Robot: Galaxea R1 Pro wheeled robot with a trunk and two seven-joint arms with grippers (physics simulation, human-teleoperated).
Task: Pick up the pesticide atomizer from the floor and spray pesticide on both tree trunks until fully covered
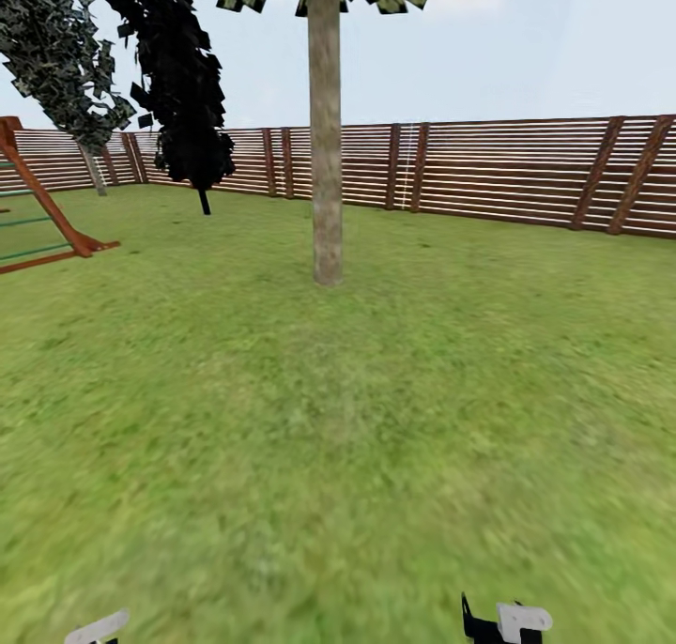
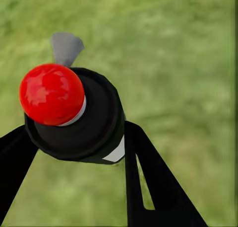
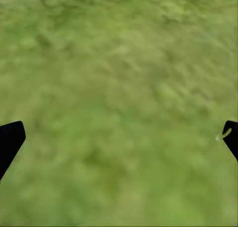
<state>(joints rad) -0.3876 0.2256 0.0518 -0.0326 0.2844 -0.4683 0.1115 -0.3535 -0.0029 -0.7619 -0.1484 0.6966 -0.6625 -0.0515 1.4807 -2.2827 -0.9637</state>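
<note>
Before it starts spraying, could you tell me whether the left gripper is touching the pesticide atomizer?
Touching. In the left wrist view, both black fingers press against the sides of the pesticide atomizer, its red nozzle tip facing the camera.

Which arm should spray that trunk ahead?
Left. Its gripper is shut on the pesticide atomizer, red nozzle pointing out. The right gripper is open over grass. The tree trunk stands ahead, so likely drive closer first.
</note>
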